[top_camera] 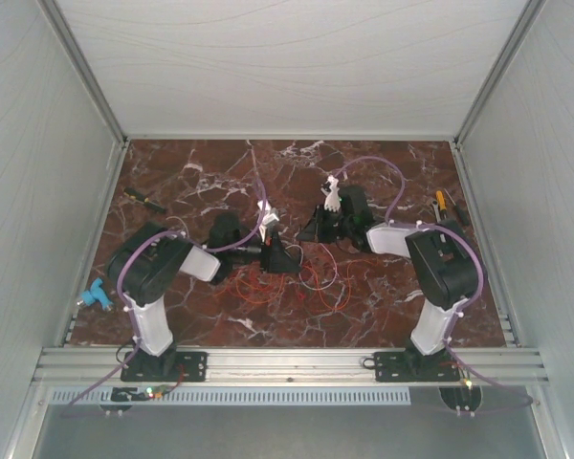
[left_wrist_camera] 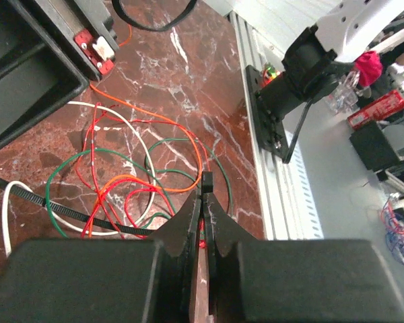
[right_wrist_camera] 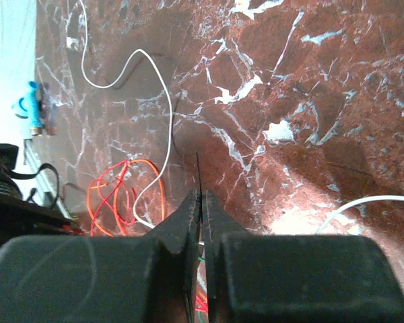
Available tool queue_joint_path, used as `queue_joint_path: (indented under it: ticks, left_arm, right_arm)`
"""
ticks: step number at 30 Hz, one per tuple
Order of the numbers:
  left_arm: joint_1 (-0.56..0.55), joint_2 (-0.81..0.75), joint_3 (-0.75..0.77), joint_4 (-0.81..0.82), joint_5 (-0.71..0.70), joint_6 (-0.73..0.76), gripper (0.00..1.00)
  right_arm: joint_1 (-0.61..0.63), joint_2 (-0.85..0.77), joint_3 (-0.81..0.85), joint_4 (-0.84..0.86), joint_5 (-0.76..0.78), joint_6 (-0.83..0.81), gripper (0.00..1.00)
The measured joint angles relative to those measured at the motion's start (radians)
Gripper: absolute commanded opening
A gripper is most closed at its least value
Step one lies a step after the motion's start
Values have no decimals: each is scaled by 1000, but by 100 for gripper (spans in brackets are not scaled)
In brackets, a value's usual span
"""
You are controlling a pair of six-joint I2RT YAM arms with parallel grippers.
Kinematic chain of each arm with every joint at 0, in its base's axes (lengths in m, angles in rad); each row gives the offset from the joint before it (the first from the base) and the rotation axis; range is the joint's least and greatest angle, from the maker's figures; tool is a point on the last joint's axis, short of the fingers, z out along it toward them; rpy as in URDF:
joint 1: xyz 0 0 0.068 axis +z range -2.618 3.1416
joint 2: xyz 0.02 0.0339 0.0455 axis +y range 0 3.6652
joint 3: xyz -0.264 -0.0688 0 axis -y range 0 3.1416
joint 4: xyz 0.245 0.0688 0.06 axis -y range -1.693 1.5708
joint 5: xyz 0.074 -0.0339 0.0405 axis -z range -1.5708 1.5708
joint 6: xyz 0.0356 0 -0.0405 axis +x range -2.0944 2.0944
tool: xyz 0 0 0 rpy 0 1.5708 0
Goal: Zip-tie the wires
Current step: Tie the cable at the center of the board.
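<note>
The wires (top_camera: 301, 283) lie in loose red, orange, white and green loops on the marble between the two arms; they also show in the left wrist view (left_wrist_camera: 121, 182) and the right wrist view (right_wrist_camera: 118, 198). The black zip tie (left_wrist_camera: 60, 210) runs under and through the loops. My left gripper (left_wrist_camera: 203, 202) is shut on its end, and the square head (left_wrist_camera: 207, 180) sticks out past the fingertips. My right gripper (right_wrist_camera: 200, 198) is shut on a thin black strip (right_wrist_camera: 197, 171), seen edge-on, standing just above the table. In the top view the left gripper (top_camera: 279, 254) and right gripper (top_camera: 321, 228) are close together.
A yellow-handled screwdriver (top_camera: 145, 201) lies at the back right and a blue part (top_camera: 96, 296) at the front left edge. Hand tools (top_camera: 445, 207) lie at the back right. A long white wire (right_wrist_camera: 155, 81) curls across the marble. Enclosure walls ring the table.
</note>
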Motion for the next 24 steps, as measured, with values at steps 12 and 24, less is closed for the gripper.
queue_joint_path:
  ticks: [12, 24]
  left_arm:
    - [-5, -1, 0, 2, -1, -101, 0]
    - [4, -1, 8, 23, 55, -233, 0]
  right_arm:
    - [58, -42, -138, 155, 64, -252, 0]
    - [86, -169, -228, 290, 104, -459, 0]
